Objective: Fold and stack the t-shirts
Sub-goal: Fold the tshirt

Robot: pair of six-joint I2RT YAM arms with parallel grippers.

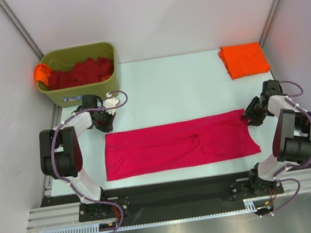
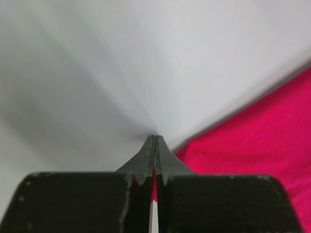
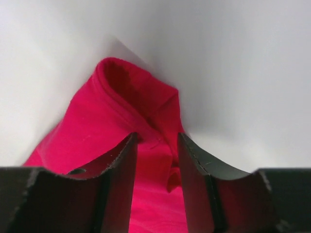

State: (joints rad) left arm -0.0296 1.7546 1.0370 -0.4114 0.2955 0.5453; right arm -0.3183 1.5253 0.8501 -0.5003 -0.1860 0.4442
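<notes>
A crimson-pink t-shirt lies flat on the table as a long folded strip. My left gripper sits just off its far left corner. In the left wrist view its fingertips are pressed together on bare table, with the shirt's edge just to their right. My right gripper is at the shirt's far right corner. In the right wrist view it is open, and a rumpled fold of the pink cloth lies between and beyond the fingers. A folded bright orange t-shirt lies at the back right.
An olive-green bin stands at the back left, holding dark red t-shirts, with an orange cloth over its left rim. Grey walls close in the table on both sides and at the back.
</notes>
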